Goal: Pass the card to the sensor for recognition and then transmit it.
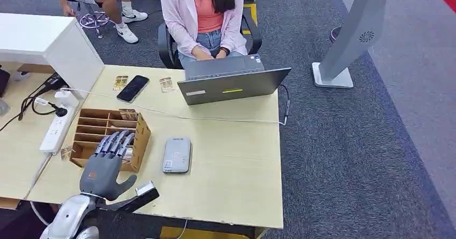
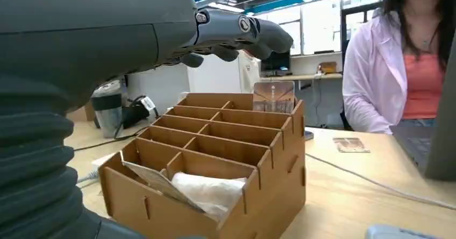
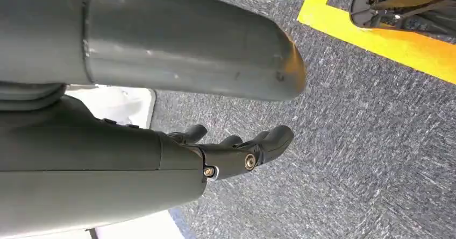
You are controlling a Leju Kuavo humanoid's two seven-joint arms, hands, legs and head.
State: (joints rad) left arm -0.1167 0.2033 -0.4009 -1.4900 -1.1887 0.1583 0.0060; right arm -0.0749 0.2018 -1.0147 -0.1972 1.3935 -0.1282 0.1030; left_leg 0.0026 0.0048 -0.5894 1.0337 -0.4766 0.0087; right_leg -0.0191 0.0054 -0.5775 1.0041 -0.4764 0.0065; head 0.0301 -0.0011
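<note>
Flanking the card reader: wooden organizer, laptop.

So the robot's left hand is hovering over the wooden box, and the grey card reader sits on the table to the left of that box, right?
Not quite. The left hand does hover over the wooden box, but the head view shows the grey card reader on the table to the right of the box, not the left.
</note>
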